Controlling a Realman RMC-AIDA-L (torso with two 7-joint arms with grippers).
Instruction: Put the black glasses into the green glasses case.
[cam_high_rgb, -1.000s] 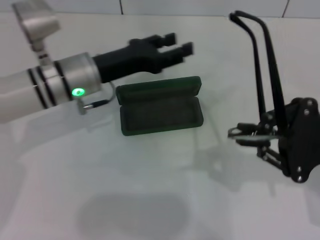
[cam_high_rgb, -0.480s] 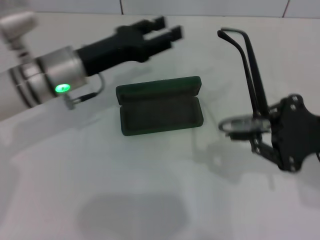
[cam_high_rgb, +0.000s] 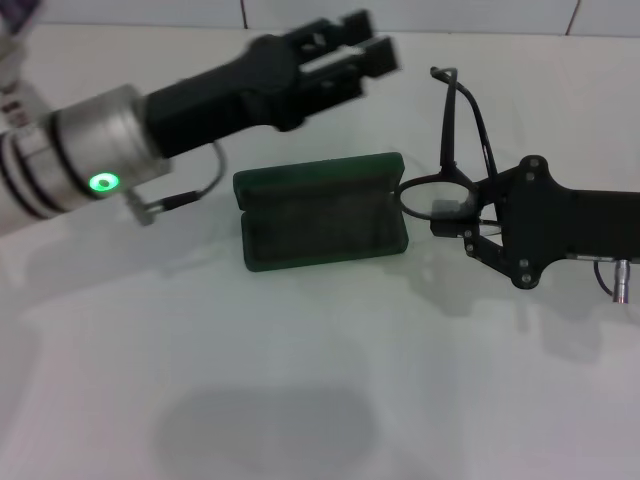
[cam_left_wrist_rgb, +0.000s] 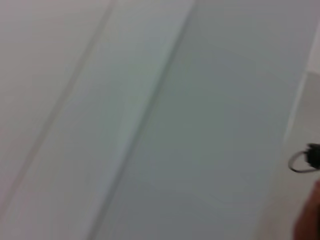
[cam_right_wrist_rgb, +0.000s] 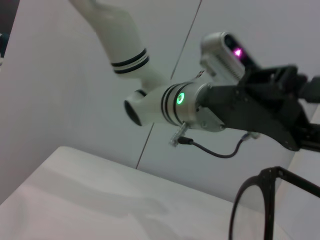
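The left gripper (cam_high_rgb: 365, 45) is hovering over the white table (cam_high_rgb: 300, 380) at about eleven o'clock from the green glasses case (cam_high_rgb: 320, 212), its two fingers parted with nothing between them. The case is lying open at the table's middle, lid tipped back toward twelve o'clock. Directly at three o'clock from it, the right gripper (cam_high_rgb: 462, 222) is pinching the black glasses (cam_high_rgb: 440, 190) by the frame, one lens just beside the case's edge and the temple arms sticking up toward twelve o'clock.
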